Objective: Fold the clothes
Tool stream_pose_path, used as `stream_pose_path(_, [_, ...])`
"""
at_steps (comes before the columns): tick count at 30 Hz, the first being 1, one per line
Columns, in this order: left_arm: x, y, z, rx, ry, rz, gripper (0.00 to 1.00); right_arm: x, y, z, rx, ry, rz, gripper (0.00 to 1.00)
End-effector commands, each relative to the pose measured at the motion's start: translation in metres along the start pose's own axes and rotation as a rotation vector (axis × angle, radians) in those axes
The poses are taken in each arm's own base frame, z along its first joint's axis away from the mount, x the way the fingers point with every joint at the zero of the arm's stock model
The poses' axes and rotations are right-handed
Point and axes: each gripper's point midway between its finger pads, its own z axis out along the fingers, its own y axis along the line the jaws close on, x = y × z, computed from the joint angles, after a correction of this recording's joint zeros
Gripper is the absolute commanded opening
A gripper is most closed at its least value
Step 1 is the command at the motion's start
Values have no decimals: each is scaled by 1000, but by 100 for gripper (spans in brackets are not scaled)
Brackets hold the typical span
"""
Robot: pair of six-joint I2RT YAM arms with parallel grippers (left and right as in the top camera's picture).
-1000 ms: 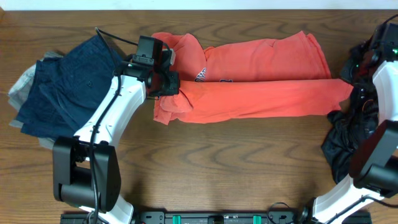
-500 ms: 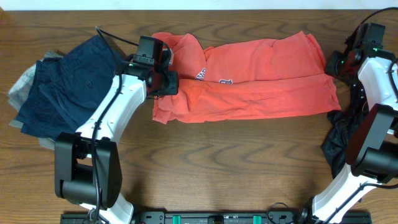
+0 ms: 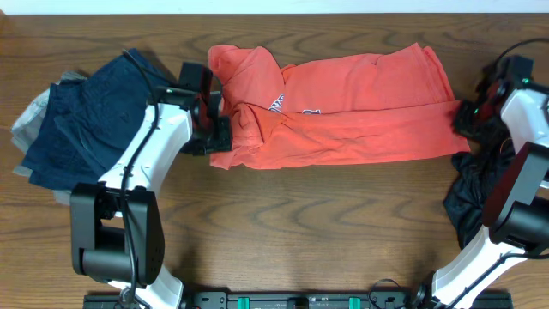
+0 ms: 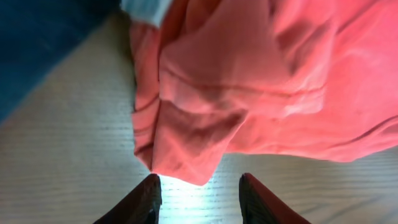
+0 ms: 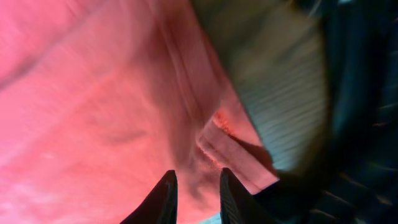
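Coral-red cotton T-shirt [image 3: 343, 112]: one item, lying along the far half of the table, folded lengthwise into a long band with its long axis running left to right. The collar end is to the left, and navy-and-white lettering [image 3: 279, 105] partly shows at the fold. The lower layer is creased and its left corner is bunched.

Surface: brown wood-grain table [image 3: 300, 232], bare across its near half. A pale strip [image 3: 257, 5] runs beyond its far edge; what it is cannot be told. A dark mounting rail [image 3: 300, 300] runs along the near edge.

Navy-blue fabric garment [image 3: 86, 120]: crumpled at far left, lying on a grey garment [image 3: 30, 116] of which only an edge shows.

Black garment [image 3: 467, 197]: heaped at far right, just beside the shirt's right end.

Left gripper [image 3: 214, 137]: at the shirt's left corner. In the left wrist view the gripper [image 4: 199, 186] has its jaws apart with bare table between them, just short of the shirt's [image 4: 249, 81] drooping corner.

Right gripper [image 3: 461, 116]: at the shirt's right hem. In the right wrist view the gripper [image 5: 196, 183] has its jaws narrowly apart, standing over the stitched hem of the shirt [image 5: 93, 112], with the black cloth [image 5: 367, 124] at the side.
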Motion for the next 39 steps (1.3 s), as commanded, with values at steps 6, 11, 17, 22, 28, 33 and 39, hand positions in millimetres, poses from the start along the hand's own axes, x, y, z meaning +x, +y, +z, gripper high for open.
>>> stream_pose_path(6, [21,13,38,-8,-7,-8,52,38,-10,36,26,82,-22,24])
stream_pose_path(11, [26,29,55,-66,-36,-6,45,44,-33,37,153,93,8,11])
stream_pose_path(17, [33,47,55,-160,-19,-14,6,50,-56,33,257,107,88,1])
stream_pose_path(22, [60,62,51,-235,87,-30,6,62,-86,25,368,142,173,1])
stream_pose_path(28, [95,69,43,-272,226,-72,6,76,-92,22,366,198,191,1])
stream_pose_path(33, [109,78,31,-334,272,-87,6,91,-92,17,379,257,220,1])
stream_pose_path(39, [98,88,17,-401,201,-72,10,92,-91,9,379,253,219,1])
